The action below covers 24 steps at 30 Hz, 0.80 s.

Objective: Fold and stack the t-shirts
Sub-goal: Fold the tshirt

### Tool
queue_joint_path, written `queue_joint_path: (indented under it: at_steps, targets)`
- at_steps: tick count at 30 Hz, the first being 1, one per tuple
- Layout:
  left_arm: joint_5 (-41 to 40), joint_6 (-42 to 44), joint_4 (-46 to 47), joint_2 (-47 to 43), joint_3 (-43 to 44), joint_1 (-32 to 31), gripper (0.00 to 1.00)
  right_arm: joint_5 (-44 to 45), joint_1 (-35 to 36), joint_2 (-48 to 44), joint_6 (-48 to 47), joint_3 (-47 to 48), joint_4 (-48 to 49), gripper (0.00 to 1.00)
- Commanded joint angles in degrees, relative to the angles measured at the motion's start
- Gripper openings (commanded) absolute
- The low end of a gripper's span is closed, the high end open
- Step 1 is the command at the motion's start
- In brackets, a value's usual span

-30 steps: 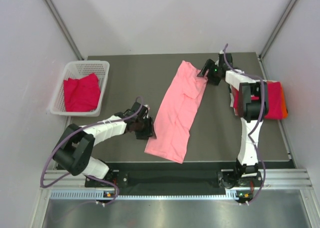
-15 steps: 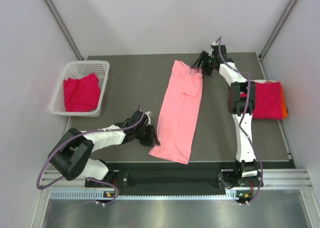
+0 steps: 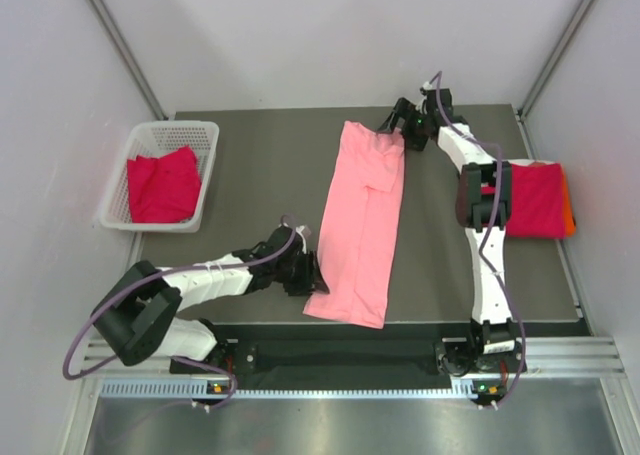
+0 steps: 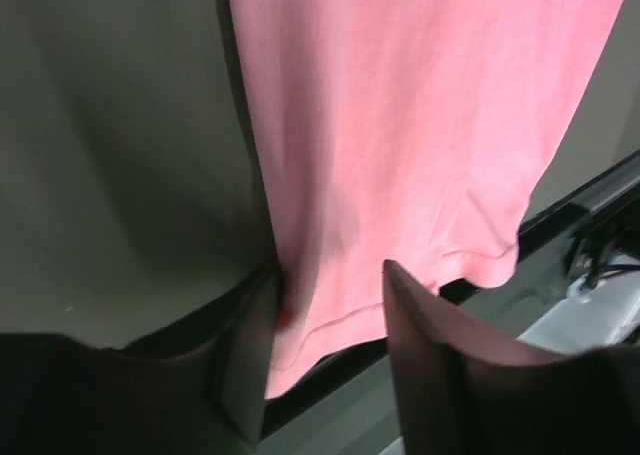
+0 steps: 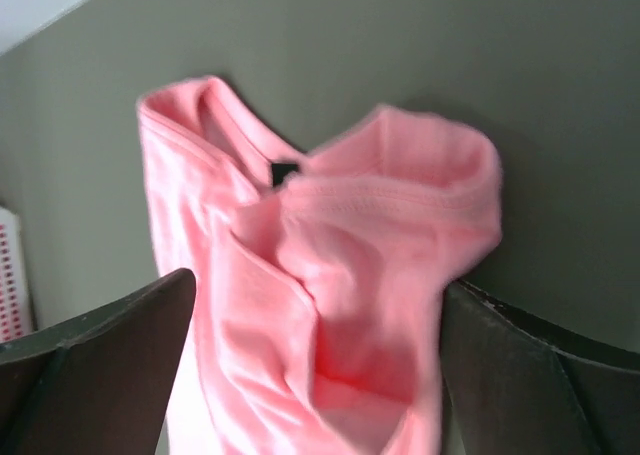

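Presently, far left: a white mesh basket (image 3: 165,130) stands at the table's (image 3: 250,165) left edge.
Basket contents: a loosely bunched crimson t-shirt (image 3: 160,187) lies inside it.
Left gripper (image 3: 310,273): low over the table at the near-left corner of the pink t-shirt (image 3: 362,215).
Left fingers (image 4: 245,345): released and standing apart. The shirt's hem corner lies flat in the gap between them, and one finger is against the cloth edge.
Pink t-shirt position: at the table centre, folded into a long narrow strip running from the near edge to the far side, tilted slightly. The hem is near and the collar is far.
Right gripper (image 3: 393,125): extended to the far side, at the collar end of the strip.
Right fingers (image 5: 110,345): spread wide, one on each side of the rumpled collar, with nothing clamped.
Far right: a folded crimson t-shirt (image 3: 535,200) lies at the table's right edge, partly hidden by the right arm.
Beneath it: an orange t-shirt (image 3: 567,207) shows as a thin strip along the outer side.
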Motion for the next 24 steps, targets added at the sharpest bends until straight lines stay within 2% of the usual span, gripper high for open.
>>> queue_joint_path:
  at_steps: [1, 2, 3, 6, 7, 11, 12, 17, 21, 24]
  targets:
    - [-7.9, -0.1, -10.0, -2.6, -0.1, -0.3, 0.52, 8.5, -0.7, -7.5, -1.0, -6.9, -4.5, 1.00]
    - [-8.8, 0.0, -11.6, -3.5, 0.1, -0.3, 0.58, 9.4, -0.9, -9.3, -1.3, -9.0, -3.5, 1.00]
    - [-9.9, -0.2, -13.7, -4.4, 0.0, -0.3, 0.71, 10.3, -1.5, -11.2, -1.4, -11.3, -3.1, 1.00]
    - [-11.9, -0.7, -15.8, -8.7, -0.4, -0.3, 0.91, 12.0, -2.4, -19.9, -1.3, -23.6, 1.4, 1.00]
    - [-12.1, -0.7, -16.1, -10.6, -0.5, -0.2, 0.91, 12.5, -2.4, -24.6, -1.1, -30.6, 2.7, 1.00]
    - [-11.8, -0.3, -17.8, -13.1, 0.3, -0.2, 0.90, 13.8, -2.3, -36.1, -1.4, -46.7, 6.8, 1.00]
    - [-11.2, -0.2, -17.7, -13.5, 0.3, -0.2, 0.89, 14.1, -2.2, -38.4, -1.3, -53.4, 8.3, 1.00]
    - [-8.9, 0.0, -16.0, -14.2, -1.0, -0.5, 0.79, 17.9, 1.0, -56.4, 0.7, -72.1, 8.9, 1.00]
    - [-8.5, 0.2, -15.4, -14.5, -1.7, -0.8, 0.74, 19.9, 8.5, -68.3, 4.5, -88.3, 8.1, 0.95]
    - [-8.1, 0.8, -15.4, -13.9, -1.3, -0.9, 0.73, 23.4, 14.7, -82.2, 8.4, -97.6, 7.0, 0.93]
